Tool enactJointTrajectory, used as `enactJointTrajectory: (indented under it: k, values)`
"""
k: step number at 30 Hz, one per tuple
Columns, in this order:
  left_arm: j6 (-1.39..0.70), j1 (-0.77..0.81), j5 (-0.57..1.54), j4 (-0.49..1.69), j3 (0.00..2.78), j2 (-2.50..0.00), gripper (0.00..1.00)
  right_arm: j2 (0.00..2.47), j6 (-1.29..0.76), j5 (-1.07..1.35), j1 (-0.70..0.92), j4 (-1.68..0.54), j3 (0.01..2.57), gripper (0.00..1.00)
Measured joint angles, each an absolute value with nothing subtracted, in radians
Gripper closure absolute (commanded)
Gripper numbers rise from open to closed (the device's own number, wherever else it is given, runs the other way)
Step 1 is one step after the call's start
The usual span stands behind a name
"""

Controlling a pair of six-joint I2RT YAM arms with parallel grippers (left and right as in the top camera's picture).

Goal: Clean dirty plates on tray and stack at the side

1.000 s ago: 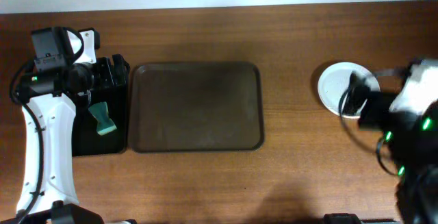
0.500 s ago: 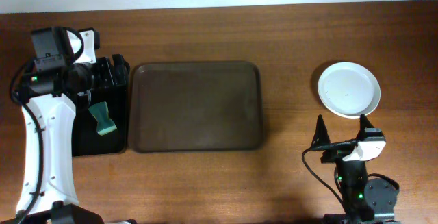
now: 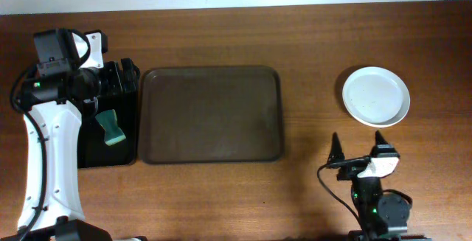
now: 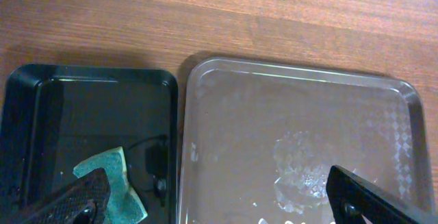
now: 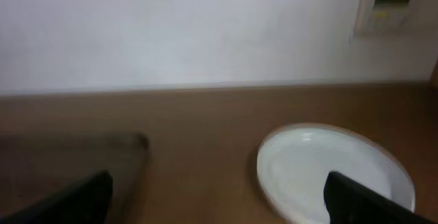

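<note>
Left end effector (image 3: 122, 77) (image 4: 222, 200): released, fingers spread wide, nothing between them. It hangs over the far end of a small black tray (image 3: 125, 149) (image 4: 89, 107). A green sponge (image 3: 110, 127) (image 4: 113, 176) lies in that tray, just beside the left fingertip in the wrist view. The left arm covers the tray's left part from overhead.

Right end effector (image 3: 358, 149) (image 5: 219, 200): released, fingers wide, grasping nothing. It sits low near the front edge of the bench (image 3: 310, 42), pointing toward the back wall.

Plates (image 3: 376, 96) (image 5: 328, 172): white, on the bench at the right side, beyond the right end effector and apart from it. Only the top plate shows; how many lie under it cannot be told. The right wrist view is blurred.

Tray (image 3: 214, 116) (image 4: 294, 135) (image 5: 102, 148): large, brown, mid-bench, touching or just beside the black tray, well apart from the plates. Glossy patches on its floor in the left wrist view. Its near edge is cut off there.

A pale fitting (image 5: 387, 5) on the wall, too blurred to read.
</note>
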State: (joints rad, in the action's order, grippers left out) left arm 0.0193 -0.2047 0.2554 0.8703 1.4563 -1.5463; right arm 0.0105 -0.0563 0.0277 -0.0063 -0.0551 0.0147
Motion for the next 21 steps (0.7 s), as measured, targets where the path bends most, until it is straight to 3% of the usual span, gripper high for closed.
enactJointTrajectory:
  k: [21]
  values:
    - [0.019, -0.205, 0.255, 0.873, 1.456, -1.538, 0.01, 0.012, -0.056, 0.027, -0.006, -0.074, 0.011, 0.02]
